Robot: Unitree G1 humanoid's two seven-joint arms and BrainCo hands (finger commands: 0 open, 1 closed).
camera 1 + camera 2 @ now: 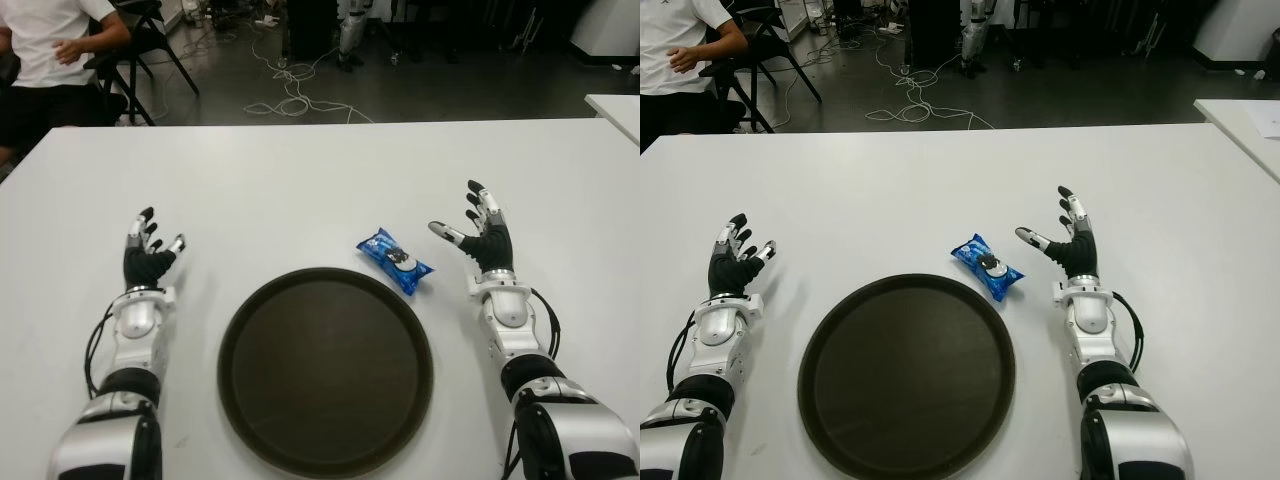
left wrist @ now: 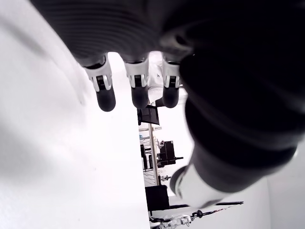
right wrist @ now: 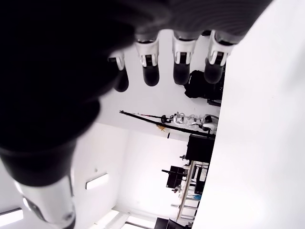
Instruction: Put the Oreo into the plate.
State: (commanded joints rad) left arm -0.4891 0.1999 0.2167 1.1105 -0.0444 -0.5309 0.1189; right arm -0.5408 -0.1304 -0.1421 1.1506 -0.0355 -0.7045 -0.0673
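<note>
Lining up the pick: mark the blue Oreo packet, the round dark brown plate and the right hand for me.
Blue Oreo packet (image 1: 396, 260), left eye view, middle of the wrapper.
Round dark brown plate (image 1: 232, 345), left eye view, left rim.
Right hand (image 1: 1077, 250), right eye view, black palm, fingers spread.

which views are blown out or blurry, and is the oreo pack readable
Both wrist views: table and background overexposed, own fingers dark, close and soft. Eye views: evenly lit, mild sheen on the plate; Oreo pack visible, print too small to read; both hands open.

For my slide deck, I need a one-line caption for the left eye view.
Both open hands, left hand and right hand, flank the empty plate; Oreo pack lies beside it.
</note>
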